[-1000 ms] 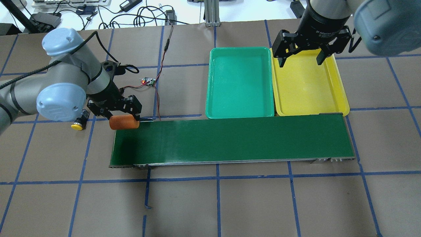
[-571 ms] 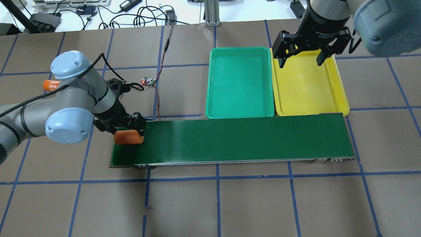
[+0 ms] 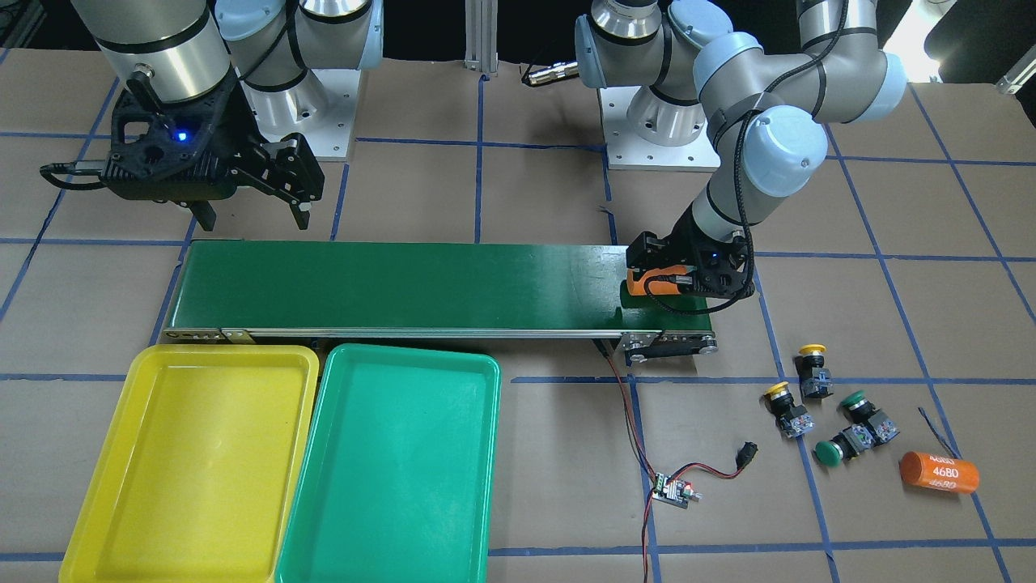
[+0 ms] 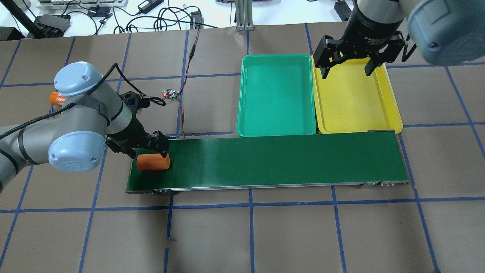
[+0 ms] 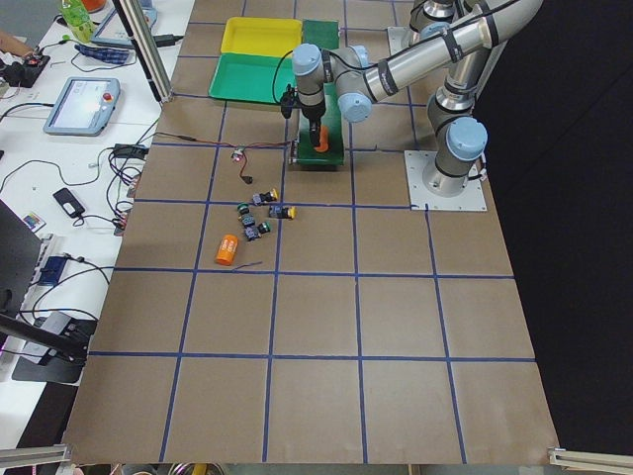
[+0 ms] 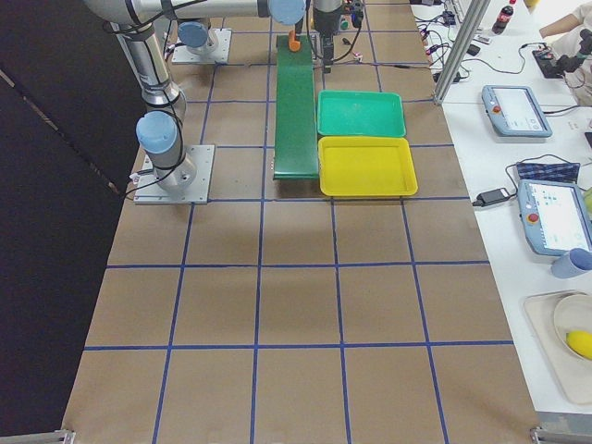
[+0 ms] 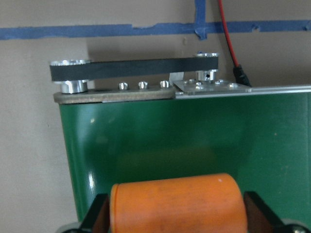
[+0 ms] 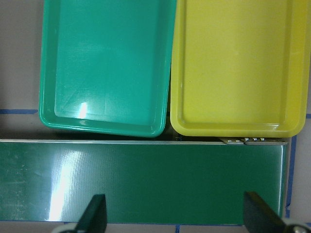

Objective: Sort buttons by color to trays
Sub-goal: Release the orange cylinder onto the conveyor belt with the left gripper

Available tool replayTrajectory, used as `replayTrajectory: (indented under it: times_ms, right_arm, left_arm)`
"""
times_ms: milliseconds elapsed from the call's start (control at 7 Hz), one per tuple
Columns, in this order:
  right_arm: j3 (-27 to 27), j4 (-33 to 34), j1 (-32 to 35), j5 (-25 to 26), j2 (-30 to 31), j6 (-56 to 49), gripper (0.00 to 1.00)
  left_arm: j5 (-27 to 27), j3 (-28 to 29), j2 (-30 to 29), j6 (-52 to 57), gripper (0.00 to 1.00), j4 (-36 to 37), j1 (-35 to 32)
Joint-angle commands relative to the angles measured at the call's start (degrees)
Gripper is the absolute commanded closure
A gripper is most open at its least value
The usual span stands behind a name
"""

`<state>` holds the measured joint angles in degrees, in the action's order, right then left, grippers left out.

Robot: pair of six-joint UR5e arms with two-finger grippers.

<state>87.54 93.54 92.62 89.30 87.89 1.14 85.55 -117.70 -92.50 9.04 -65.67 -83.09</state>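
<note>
Two yellow-capped buttons (image 3: pixel 813 368) (image 3: pixel 785 405) and two green-capped buttons (image 3: pixel 862 414) (image 3: pixel 834 450) lie on the table past the belt's end, near my left arm; the overhead view hides them behind that arm. The teal green tray (image 4: pixel 276 94) and the yellow tray (image 4: pixel 356 102) stand side by side and hold nothing. My left gripper (image 4: pixel 148 155) is open around an orange cylinder (image 7: pixel 177 206), low over the belt's end. My right gripper (image 4: pixel 346 70) is open and holds nothing, above the yellow tray's far end.
The long dark-green conveyor belt (image 4: pixel 284 159) runs in front of the trays. A second orange cylinder marked 4680 (image 3: pixel 939 472) lies beside the buttons. A small circuit board (image 3: pixel 673 490) with red and black wires lies by the belt's end.
My left gripper has carried the orange cylinder from beside the belt's far corner onto the belt's end. My right gripper has not moved.
</note>
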Motion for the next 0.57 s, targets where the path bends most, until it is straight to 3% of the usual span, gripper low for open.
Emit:
replayTrajectory:
  times_ms: [0, 143, 286, 429]
  right_arm:
    - [-0.1, -0.1, 0.1, 0.4, 0.4, -0.3, 0.00]
    - [0.1, -0.1, 0.5, 0.4, 1.1, -0.8, 0.00]
    - [-0.3, -0.1, 0.6, 0.4, 1.2, -0.4, 0.00]
    - [-0.7, -0.2, 0.5, 0.4, 1.9, -0.3, 0.00]
  left_arm:
    - [-1.7, 7.5, 2.9, 0.0, 0.00, -6.4, 1.3]
    - [-0.2, 13.1, 1.5, 0.6, 0.00, -9.5, 3.0]
    - [4.7, 15.6, -0.8, 4.3, 0.00, -8.8, 6.3]
    - [5.1, 17.1, -3.4, 10.3, 0.00, -5.8, 10.4]
